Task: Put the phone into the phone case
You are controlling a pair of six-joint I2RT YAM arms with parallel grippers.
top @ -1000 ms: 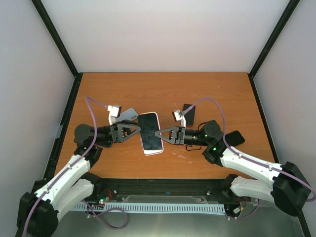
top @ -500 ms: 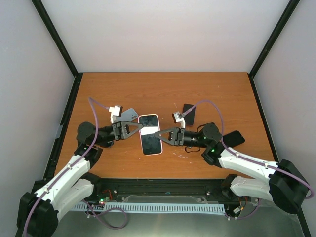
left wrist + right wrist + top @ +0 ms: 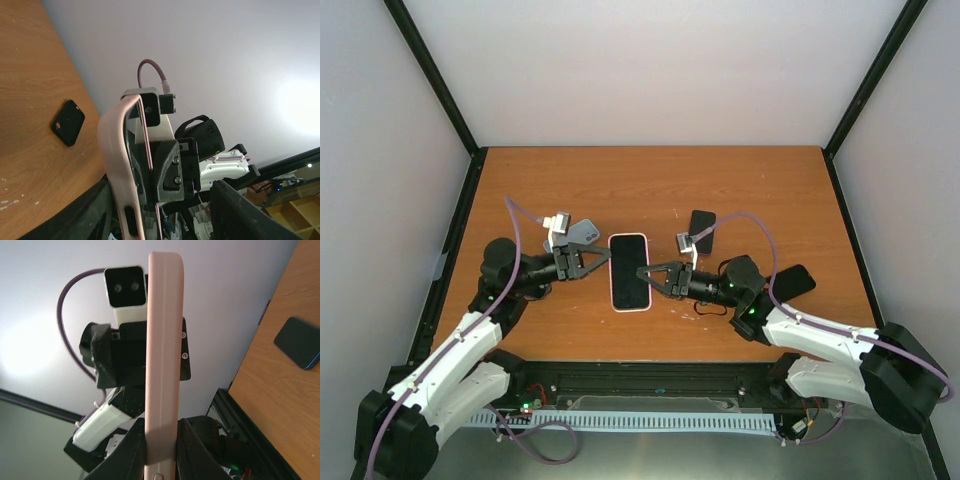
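The phone (image 3: 630,270) sits in a pink case (image 3: 164,365), held level above the table between both arms. My right gripper (image 3: 654,277) is shut on the case's right edge; in the right wrist view its fingers (image 3: 134,450) press both faces of the case, and the gripper (image 3: 162,442) is closed. My left gripper (image 3: 604,256) is at the case's left edge. In the left wrist view the left gripper (image 3: 160,200) is open, its jaws wide apart around the pink case (image 3: 116,165), which lies close to one finger (image 3: 87,215).
A black phone lies on the table behind the right gripper. A grey-blue phone (image 3: 582,232) lies behind the left gripper. A black phone case lies at the right and also shows in the left wrist view.
The cased phone has shifted slightly right and straightened, carried by the right gripper. The left gripper has followed to the right, staying at the phone's left edge.
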